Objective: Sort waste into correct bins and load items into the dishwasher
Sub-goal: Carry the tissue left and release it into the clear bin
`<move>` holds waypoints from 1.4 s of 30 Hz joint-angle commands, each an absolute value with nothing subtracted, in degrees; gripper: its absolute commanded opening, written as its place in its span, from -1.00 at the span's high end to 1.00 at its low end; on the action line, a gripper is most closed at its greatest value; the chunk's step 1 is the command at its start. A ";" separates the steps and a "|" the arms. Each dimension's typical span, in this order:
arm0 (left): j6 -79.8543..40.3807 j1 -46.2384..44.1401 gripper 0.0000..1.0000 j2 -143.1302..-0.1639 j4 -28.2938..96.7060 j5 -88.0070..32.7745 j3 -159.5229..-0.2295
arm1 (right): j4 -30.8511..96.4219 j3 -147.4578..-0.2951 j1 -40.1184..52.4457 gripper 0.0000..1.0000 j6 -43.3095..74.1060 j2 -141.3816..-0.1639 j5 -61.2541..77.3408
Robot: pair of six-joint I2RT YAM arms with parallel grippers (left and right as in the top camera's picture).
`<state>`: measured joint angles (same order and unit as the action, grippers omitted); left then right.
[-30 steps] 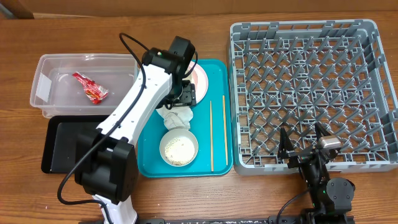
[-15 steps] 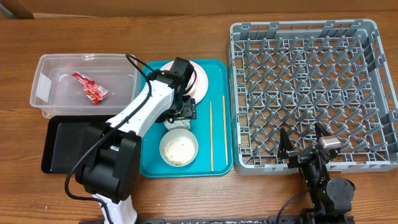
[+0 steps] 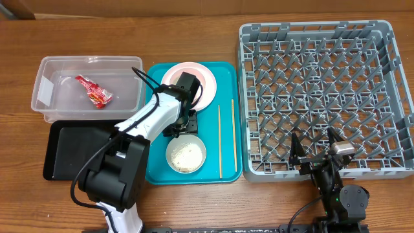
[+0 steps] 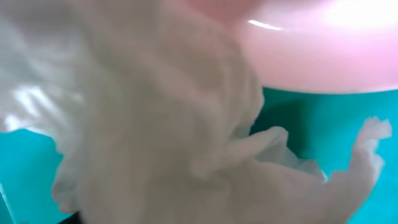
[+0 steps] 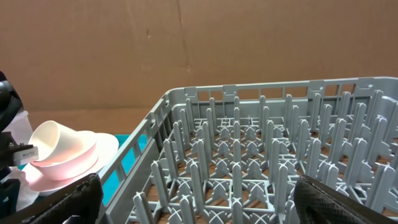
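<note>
The crumpled tissue (image 4: 174,124) fills the left wrist view, directly under the left claw (image 3: 183,124). A second ago it lay in plain sight from above; the arm has since dropped onto it and hidden it. Whether the claw has closed on it I cannot tell. The pink plate (image 3: 204,81) sits just beyond the claw and the rice bowl (image 3: 186,154) just short of it, both on the teal tray (image 3: 228,81). The tissue pickup looks under way. The right claw (image 3: 314,150) waits, fingers spread.
</note>
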<state>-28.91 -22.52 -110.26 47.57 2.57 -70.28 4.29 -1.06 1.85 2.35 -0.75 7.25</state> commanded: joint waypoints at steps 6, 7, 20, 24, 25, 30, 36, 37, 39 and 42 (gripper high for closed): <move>-28.25 -22.41 0.92 -110.02 49.43 2.57 -75.07 | 4.03 -0.45 1.52 -1.00 2.57 -0.49 7.40; -28.25 -22.41 0.92 -109.49 50.37 2.66 -76.25 | 4.03 -0.45 1.52 -1.00 2.57 -0.49 7.40; -28.27 -16.78 0.92 -95.55 59.92 12.99 -90.56 | 4.03 -0.45 1.52 -1.00 2.57 -0.49 7.40; -28.29 -10.68 0.92 -95.02 59.09 15.49 -90.52 | 4.03 -0.45 1.52 -1.00 2.57 -0.49 7.40; -28.29 -9.10 0.91 -95.29 58.94 15.44 -90.50 | 4.03 -0.45 1.52 -0.99 2.57 -0.49 7.40; -28.32 0.62 0.85 -99.98 58.87 14.48 -90.48 | 4.03 -0.45 1.52 -1.00 2.57 -0.49 7.40; -28.29 4.27 0.79 -108.05 57.89 13.32 -90.48 | 4.03 -0.45 1.52 -1.00 2.57 -0.49 7.40; -28.27 4.64 0.60 -108.75 57.54 13.15 -90.48 | 4.03 -0.45 1.52 -1.00 2.57 -0.49 7.40; -27.79 5.10 -0.31 -109.10 57.32 12.05 -90.48 | 4.03 -0.45 1.52 -1.00 2.57 -0.49 7.40; -25.63 5.63 -0.96 -108.60 57.80 7.51 -91.90 | 4.03 -0.45 1.52 -1.00 2.57 -0.49 7.40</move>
<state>-27.90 4.93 -109.40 57.43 11.86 -90.04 4.32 -1.06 1.85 2.37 -0.75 7.27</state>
